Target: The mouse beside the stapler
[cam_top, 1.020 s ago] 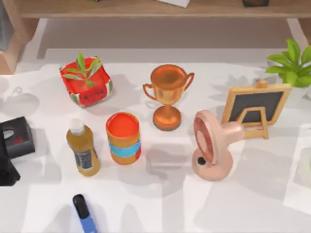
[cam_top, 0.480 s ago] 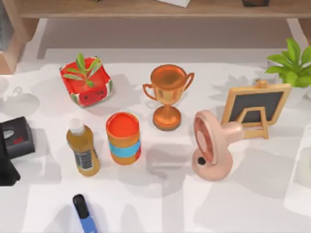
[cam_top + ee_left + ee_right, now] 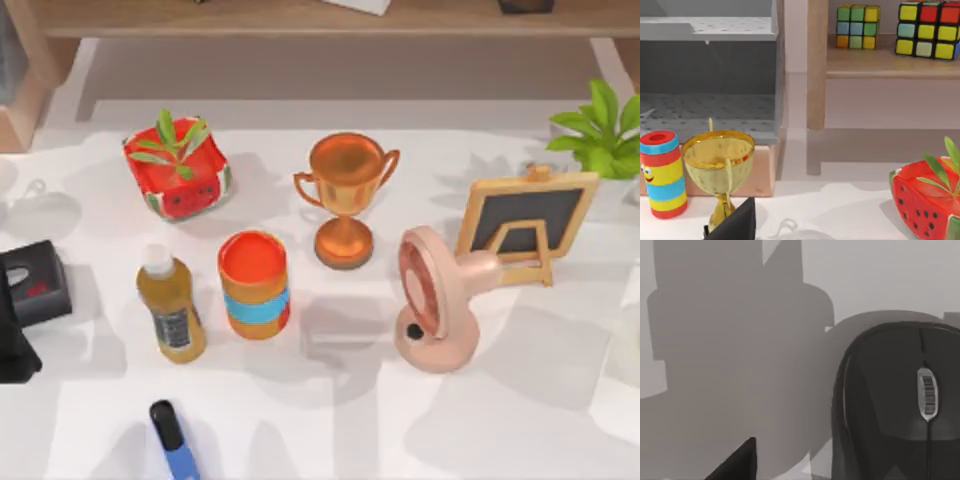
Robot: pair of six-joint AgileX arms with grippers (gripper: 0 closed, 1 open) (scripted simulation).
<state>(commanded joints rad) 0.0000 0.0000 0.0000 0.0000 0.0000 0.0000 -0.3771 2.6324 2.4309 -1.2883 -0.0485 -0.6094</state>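
While my right wrist camera looks down on the dark mouse (image 3: 895,405) lying on the table (image 3: 715,340), I cannot tell either pincer's state; no lettering is legible.

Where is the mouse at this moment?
The dark mouse lies on the pale table in the right wrist view, close under that camera, its scroll wheel facing up. Its side of the table cannot be told.

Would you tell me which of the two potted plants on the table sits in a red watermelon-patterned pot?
The plant at the table's rear left: its pot is red with black seeds and a green rind edge. The leafy plant at the right edge sits in a pale pot.
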